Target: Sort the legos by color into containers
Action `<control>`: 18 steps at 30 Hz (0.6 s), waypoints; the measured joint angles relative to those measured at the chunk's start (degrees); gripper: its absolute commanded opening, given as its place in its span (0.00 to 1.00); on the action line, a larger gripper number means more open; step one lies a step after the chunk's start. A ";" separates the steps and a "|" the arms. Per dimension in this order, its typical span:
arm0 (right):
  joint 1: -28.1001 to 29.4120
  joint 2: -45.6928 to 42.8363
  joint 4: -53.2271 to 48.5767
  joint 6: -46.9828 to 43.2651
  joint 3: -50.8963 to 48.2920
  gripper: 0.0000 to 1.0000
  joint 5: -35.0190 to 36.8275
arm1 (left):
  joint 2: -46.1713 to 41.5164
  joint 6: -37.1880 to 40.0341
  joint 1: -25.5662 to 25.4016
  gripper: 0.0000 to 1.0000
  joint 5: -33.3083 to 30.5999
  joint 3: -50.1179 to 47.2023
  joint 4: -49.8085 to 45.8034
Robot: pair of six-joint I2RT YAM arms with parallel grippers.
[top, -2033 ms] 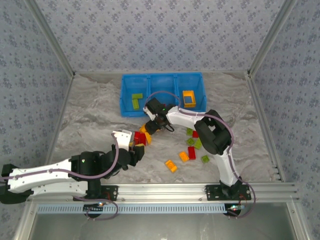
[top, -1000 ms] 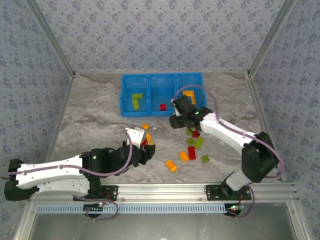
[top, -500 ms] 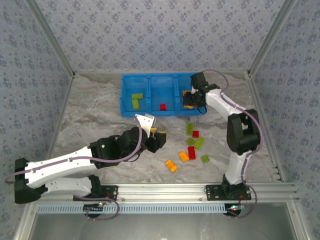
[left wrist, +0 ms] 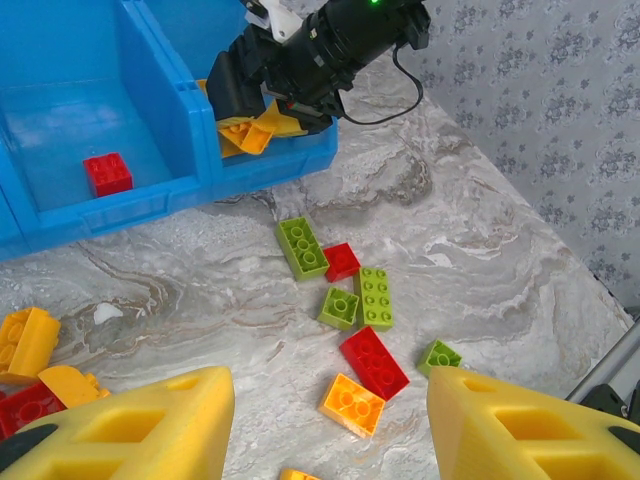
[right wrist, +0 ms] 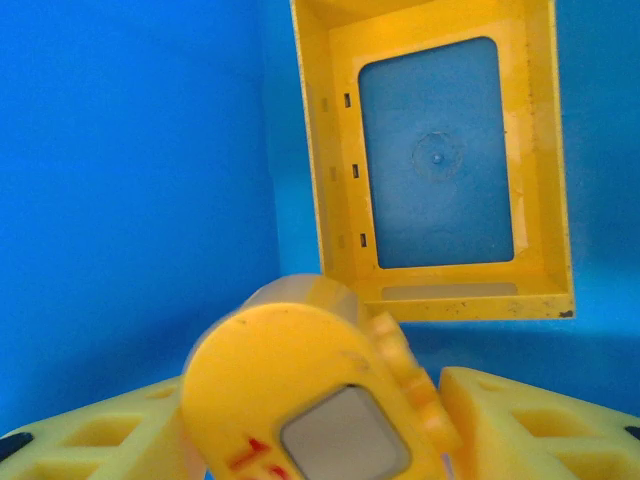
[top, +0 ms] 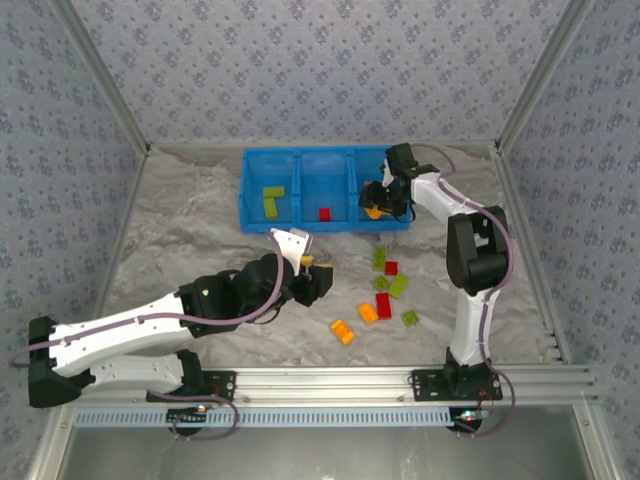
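Right jaws, yellow brick (right wrist: 300, 390) between, shifted within compartment (right wrist: 130, 150) (left arm (top: 150, 325) unmoved).

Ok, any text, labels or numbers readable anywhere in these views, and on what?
On the rounded yellow brick in the right wrist view, a red marking: too blurred to read.
Nothing else is readable on the blue bin or the loose legos.

Between the yellow fingers (right wrist: 530, 420) of my right gripper (right wrist: 320, 440) I see a rounded yellow brick (right wrist: 300, 380). Beyond it is a hollow yellow frame (right wrist: 335, 150) against the bright blue bin (right wrist: 130, 150). Ahead of the yellow pads (left wrist: 150, 430) of my left gripper (left wrist: 330, 400) are lime-green bricks (left wrist: 303, 247), red bricks (left wrist: 373, 362) and an orange brick (left wrist: 352, 404), on the grey-veined marble table (left wrist: 480, 250).
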 measured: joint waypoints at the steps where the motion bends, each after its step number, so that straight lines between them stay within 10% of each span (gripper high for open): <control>1: 0.00 0.00 0.00 0.09 0.00 0.67 0.04 | 0.00 0.00 0.00 0.53 0.04 0.00 0.00; 18: 0.94 -11.08 -0.11 -1.57 -1.73 0.65 5.18 | 0.79 -10.49 2.75 0.54 -3.69 -0.22 -13.90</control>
